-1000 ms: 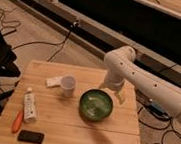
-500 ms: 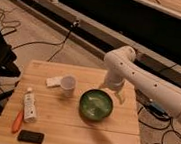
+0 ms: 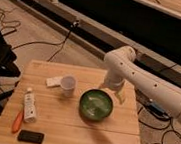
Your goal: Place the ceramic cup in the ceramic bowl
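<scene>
In the camera view, the ceramic cup (image 3: 68, 85) stands upright on the wooden desk (image 3: 75, 135), a little left of the middle and nearer to the far edge. Nothing holds it. A small flat white thing (image 3: 54, 81) lies just beside it, on the side of the left edge. The ceramic bowl (image 3: 97, 105) sits right of the middle, near the cup but apart from it, and appears to be empty.

The white arm (image 3: 148, 84) comes in from the right and bends down behind the bowl. The gripper (image 3: 116, 94) hangs well above the desktop between the bowl and the far right corner of the desk, well apart from the cup. It is open.

Near the left edge lie a white tube (image 3: 29, 105) and an orange stick-like thing (image 3: 17, 121), and a black flat object (image 3: 30, 137) is near the front left corner.

I judge that the task is at its first step: the cup is not yet grasped. The next move asks the gripper to go past or over the bowl toward the cup, come down around it from above, and avoid pushing the bowl or tipping the cup.
</scene>
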{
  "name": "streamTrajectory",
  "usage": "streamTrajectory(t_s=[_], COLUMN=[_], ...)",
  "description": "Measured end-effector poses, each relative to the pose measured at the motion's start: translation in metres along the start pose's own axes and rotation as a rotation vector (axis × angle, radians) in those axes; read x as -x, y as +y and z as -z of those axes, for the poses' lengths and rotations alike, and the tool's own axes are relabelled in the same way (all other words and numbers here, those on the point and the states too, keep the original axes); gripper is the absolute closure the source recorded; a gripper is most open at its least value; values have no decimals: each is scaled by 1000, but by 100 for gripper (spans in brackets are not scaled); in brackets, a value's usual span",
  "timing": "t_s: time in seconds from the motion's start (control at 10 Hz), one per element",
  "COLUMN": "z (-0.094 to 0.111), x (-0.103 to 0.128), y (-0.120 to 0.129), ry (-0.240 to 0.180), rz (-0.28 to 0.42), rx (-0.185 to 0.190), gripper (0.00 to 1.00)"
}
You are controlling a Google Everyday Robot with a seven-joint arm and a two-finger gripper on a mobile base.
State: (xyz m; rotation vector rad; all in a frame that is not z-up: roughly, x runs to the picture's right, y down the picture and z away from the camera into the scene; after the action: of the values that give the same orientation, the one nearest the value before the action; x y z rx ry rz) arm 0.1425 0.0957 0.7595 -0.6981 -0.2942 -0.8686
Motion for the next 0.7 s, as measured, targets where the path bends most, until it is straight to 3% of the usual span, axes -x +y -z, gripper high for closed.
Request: streamTrajectory(t_s=[0.2, 0.3, 0.7], z=[0, 1, 10], x=[-1, -2, 7], y=[-1, -9, -70], ry=[-7, -29, -143], rz=[-5, -16, 28], rx=[-5, -30, -184], gripper=[20, 20, 20])
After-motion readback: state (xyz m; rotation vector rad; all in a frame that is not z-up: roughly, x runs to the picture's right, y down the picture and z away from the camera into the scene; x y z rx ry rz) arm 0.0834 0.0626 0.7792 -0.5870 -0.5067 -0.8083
